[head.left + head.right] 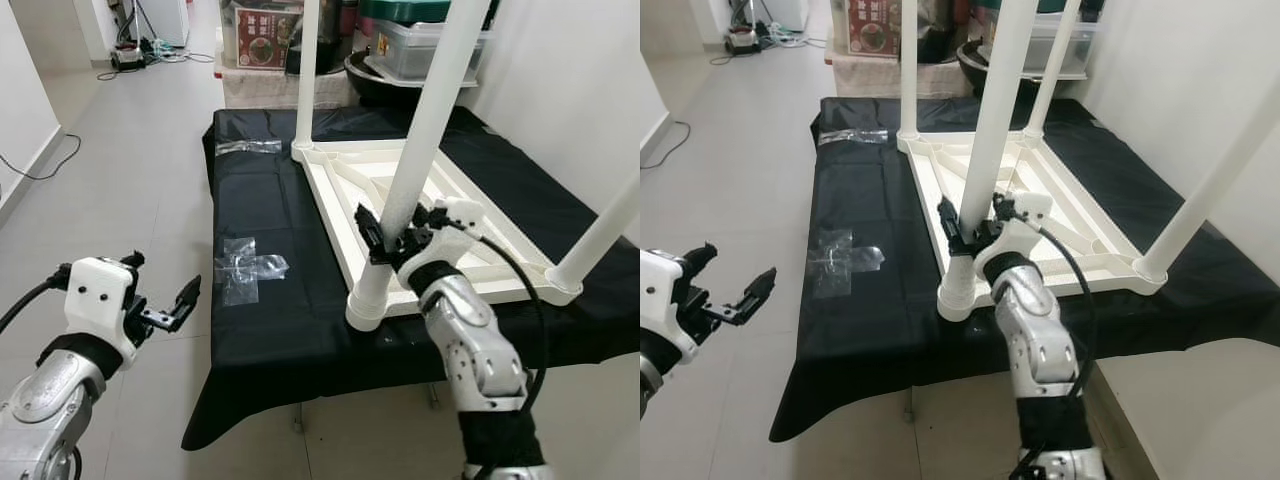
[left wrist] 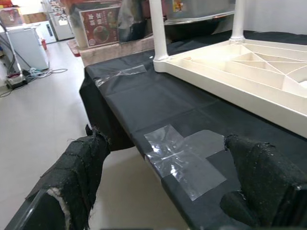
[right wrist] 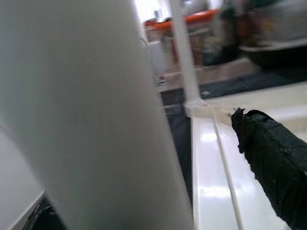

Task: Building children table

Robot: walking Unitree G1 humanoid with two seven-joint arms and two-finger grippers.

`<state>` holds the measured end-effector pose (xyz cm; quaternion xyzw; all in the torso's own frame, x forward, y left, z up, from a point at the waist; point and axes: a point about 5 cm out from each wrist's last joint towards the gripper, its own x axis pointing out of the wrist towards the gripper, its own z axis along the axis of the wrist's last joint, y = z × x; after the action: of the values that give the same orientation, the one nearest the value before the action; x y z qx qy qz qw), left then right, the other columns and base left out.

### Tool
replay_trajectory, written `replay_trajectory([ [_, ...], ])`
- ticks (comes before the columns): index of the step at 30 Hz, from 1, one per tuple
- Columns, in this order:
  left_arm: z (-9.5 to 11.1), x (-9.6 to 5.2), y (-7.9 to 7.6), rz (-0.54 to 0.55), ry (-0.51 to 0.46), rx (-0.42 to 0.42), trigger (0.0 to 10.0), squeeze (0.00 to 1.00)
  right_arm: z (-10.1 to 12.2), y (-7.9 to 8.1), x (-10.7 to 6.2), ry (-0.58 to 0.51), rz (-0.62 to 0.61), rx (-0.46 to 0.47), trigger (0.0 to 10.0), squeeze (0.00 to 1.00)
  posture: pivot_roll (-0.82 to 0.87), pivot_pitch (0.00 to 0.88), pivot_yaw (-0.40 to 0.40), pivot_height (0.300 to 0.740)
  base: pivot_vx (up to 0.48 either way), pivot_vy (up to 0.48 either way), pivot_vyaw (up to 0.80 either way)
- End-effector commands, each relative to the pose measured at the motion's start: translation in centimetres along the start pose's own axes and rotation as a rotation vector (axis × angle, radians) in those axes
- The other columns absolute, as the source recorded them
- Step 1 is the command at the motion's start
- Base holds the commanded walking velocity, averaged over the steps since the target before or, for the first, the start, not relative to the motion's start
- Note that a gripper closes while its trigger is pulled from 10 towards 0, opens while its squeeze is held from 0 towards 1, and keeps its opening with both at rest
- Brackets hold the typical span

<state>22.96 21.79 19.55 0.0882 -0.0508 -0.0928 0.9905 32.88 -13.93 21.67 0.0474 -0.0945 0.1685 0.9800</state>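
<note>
A low platform draped in a black cloth [image 1: 270,320] is taking up the middle of the scene, and the cream plastic children's table top [image 1: 480,275] is lying upside down on it, ribbed underside facing up, toward the platform's right side. Four white legs are standing up from its corners: the near-left leg [image 1: 425,130], the far-left leg [image 1: 307,75], the near-right leg [image 1: 600,235] leaning out toward the wall, and the far-right leg [image 1: 1052,65]. The near-left leg is sitting in its round corner socket [image 1: 367,305] at the edge of the platform closest to the robot. The right gripper [image 1: 392,238] is reaching up from below and is closing its two black fingers around the lower part of that leg, just above the socket, one finger on each side of the tube; in the right wrist view the leg is looming huge beside one black finger [image 3: 273,167]. The left gripper [image 1: 168,305] is hanging out over the grey tiled floor [image 1: 130,180], well to the left of the platform, with its fingers spread wide and nothing between them. Two patches of clear tape are stuck on the cloth: one [image 1: 245,268] near the left edge, another [image 1: 250,146] further back. Storage boxes [image 1: 265,35] are stacked behind the platform.
</note>
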Motion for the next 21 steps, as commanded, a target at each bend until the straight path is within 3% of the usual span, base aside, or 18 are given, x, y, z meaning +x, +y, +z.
replay_trajectory([
  [1, -0.1, 0.1, -0.1, -0.018, 0.007, 0.012, 10.0, 0.0, -0.1, -0.3, 0.4, 0.027, 0.05, 0.014, 10.0, 0.0, 0.11, 0.0, -0.068, 0.74, 0.0, 0.0, 0.0],
  [15, -0.2, 0.2, -0.2, -0.026, 0.004, 0.01, 10.0, 0.0, 1.1, -3.4, 2.4, 0.089, 0.223, -0.045, 10.0, 0.0, 0.11, 0.0, -0.072, 0.74, 0.0, 0.0, 0.0],
  [17, -0.2, 0.2, -0.3, -0.029, 0.003, 0.011, 10.0, 0.0, 1.0, -3.3, 2.5, 0.114, 0.346, -0.033, 10.0, 0.0, 0.11, 0.0, -0.074, 0.74, 0.0, 0.0, 0.0],
  [21, -0.2, 0.2, -0.4, -0.034, 0.003, 0.01, 10.0, 0.0, 0.9, -3.4, 2.4, 0.126, 0.449, -0.014, 10.0, 0.0, 0.12, 0.0, -0.074, 0.74, 0.0, 0.0, 0.0],
])
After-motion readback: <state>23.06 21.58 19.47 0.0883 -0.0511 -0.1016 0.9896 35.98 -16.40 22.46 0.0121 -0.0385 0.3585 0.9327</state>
